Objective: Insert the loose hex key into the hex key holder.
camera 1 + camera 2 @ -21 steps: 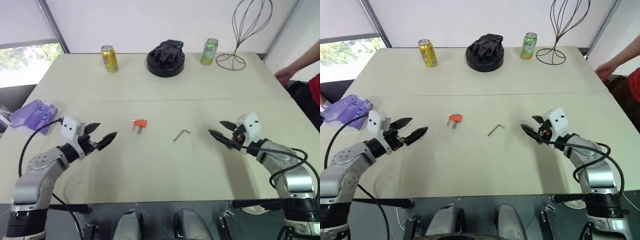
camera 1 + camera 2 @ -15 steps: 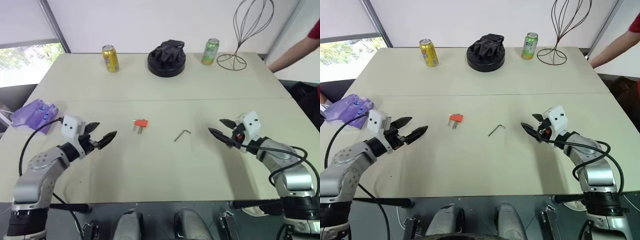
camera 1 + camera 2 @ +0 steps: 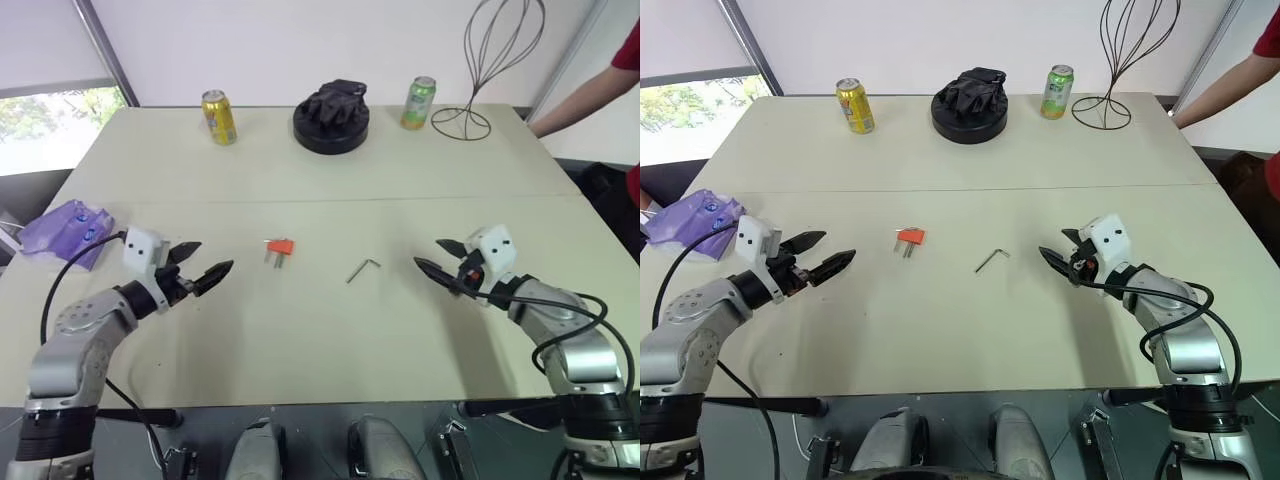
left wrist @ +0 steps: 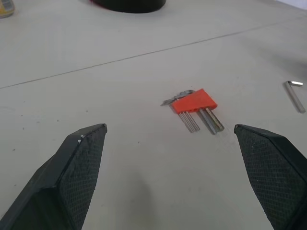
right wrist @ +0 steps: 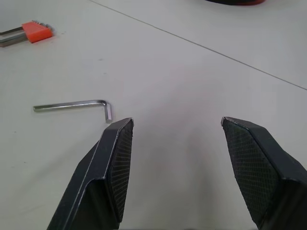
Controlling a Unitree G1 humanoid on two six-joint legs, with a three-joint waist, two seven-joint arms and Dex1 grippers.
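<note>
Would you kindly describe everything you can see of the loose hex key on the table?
The loose hex key is a thin, shiny grey metal rod bent into an L, with one long arm and a short foot at one end. It lies flat on the pale table, alone and untouched. It sits between the red hex key holder and the open right gripper, apart from both, closer to the gripper.

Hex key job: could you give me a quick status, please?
Both grippers, left and right, open, empty. Loose hex key on table beside holder, apart. Nothing between.
</note>
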